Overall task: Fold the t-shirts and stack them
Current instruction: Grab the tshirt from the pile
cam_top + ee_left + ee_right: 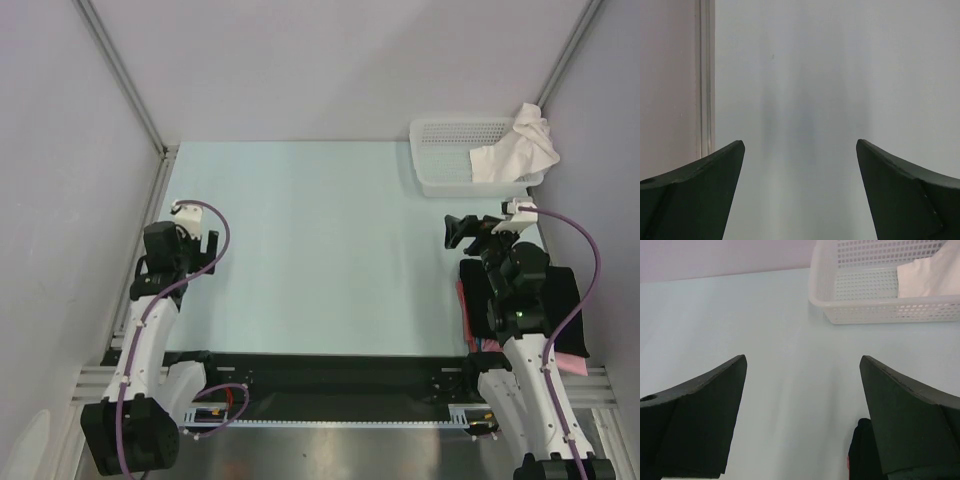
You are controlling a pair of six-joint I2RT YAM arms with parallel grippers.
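Note:
A white t-shirt [518, 148] lies crumpled in the white mesh basket [450, 150] at the back right, draped over its right rim; it also shows in the right wrist view [930, 275]. A folded black t-shirt [562, 300] lies on a folded pink t-shirt [572, 362] at the right near edge, partly hidden by my right arm; a corner of the black one shows in the right wrist view [862, 455]. My right gripper [468, 232] is open and empty, in front of the basket. My left gripper [190, 222] is open and empty at the left side.
The pale blue table top [320, 250] lies between the two arms. Grey walls enclose the table, with a metal post [160, 150] at the back left corner. The basket [880, 290] stands close ahead of my right gripper.

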